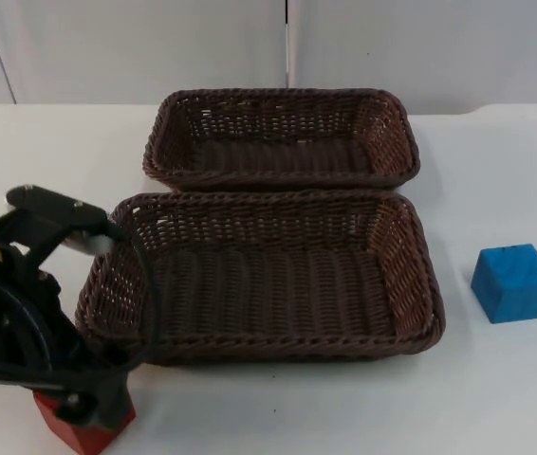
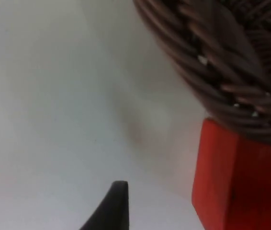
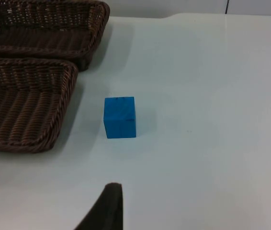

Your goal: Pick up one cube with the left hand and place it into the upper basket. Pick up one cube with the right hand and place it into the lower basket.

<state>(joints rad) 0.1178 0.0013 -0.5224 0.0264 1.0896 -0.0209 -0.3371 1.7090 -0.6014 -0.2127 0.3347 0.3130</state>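
A red cube (image 1: 71, 431) lies on the table by the lower basket's (image 1: 117, 322) near left corner. My left gripper (image 1: 93, 408) hangs right over it and hides much of it. In the left wrist view the red cube (image 2: 241, 182) stands close up, against the basket's woven rim (image 2: 221, 62). A blue cube (image 1: 513, 282) sits alone on the table right of the lower basket. My right gripper (image 3: 109, 211) waits well back from the blue cube (image 3: 120, 117). The upper basket (image 1: 159, 156) stands behind the lower one, and both hold nothing.
The two brown wicker baskets nearly touch along their long sides. White table (image 1: 496, 398) runs around them. A grey partition wall (image 1: 136, 47) closes off the far edge.
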